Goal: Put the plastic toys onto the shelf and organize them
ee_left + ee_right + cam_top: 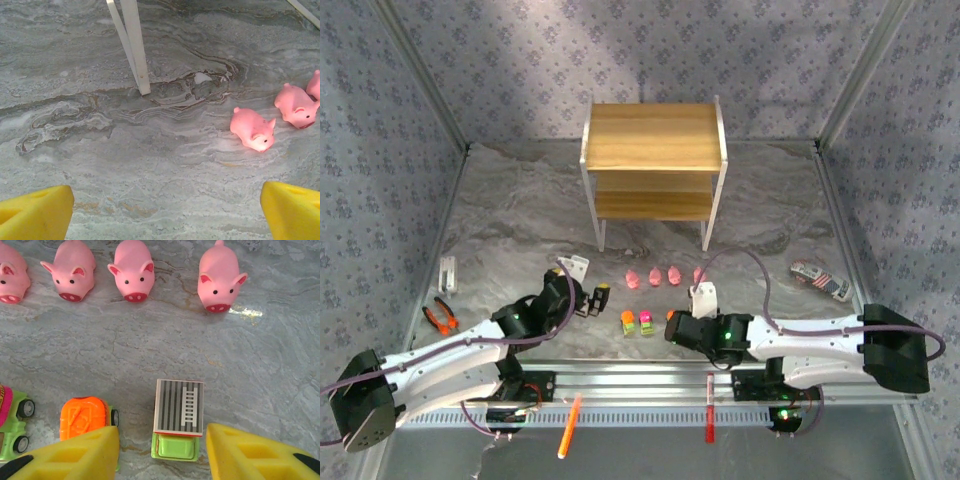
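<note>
Nearest, an orange pen (pixel 569 425) and a red pen (pixel 710 420) lie on the metal rail (pixel 640 375) by the arm bases. Right end effector (pixel 162 440) is low over the tabletop (pixel 520 200), yellow fingers (pixel 250 452) apart and straddling the grey-striped toy truck (pixel 179 412). One finger is just beside it and a gap shows on the other side, so it is not clamped. Orange-topped toy (pixel 85 417) is partly hidden by the other finger, with the magenta-topped toy (pixel 12 427) at the frame edge past it. A second orange toy (pixel 627 322) ends that row, all on the tabletop. Left end effector (pixel 164 210) hovers left of the row, fingers wide apart with only bare tabletop between them. Orange pliers (pixel 442 317) lie far left. Next row out are four pink pigs (pixel 132 270) side by side, snouts toward the arms. Striped toy car (pixel 820 280) sits off right. Farthest, the shelf (pixel 655 150) stands upright at back centre, apart from the pigs. Its white leg (pixel 135 45) shows in the left wrist view.
</note>
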`<action>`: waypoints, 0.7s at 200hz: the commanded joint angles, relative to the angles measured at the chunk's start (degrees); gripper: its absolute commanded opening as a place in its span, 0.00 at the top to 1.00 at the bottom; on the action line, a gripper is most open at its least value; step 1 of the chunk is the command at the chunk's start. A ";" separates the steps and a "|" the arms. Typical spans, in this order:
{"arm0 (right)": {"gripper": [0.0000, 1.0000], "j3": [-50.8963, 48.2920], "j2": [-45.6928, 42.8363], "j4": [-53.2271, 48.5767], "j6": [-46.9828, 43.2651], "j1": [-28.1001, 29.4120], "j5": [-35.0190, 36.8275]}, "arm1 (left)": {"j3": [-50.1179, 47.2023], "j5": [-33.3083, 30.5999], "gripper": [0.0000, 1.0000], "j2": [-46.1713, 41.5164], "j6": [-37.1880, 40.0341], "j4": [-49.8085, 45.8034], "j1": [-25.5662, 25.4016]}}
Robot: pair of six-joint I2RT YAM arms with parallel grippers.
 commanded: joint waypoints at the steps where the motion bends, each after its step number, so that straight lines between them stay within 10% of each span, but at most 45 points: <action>1: 0.51 -0.74 0.46 0.02 -1.33 -1.11 -1.16 | 1.58 0.33 0.04 -0.37 -0.91 1.03 -0.54; 140: 0.51 -1.97 3.90 2.47 -3.15 -3.55 -5.01 | 1.80 0.29 0.04 0.42 -0.93 1.03 -0.54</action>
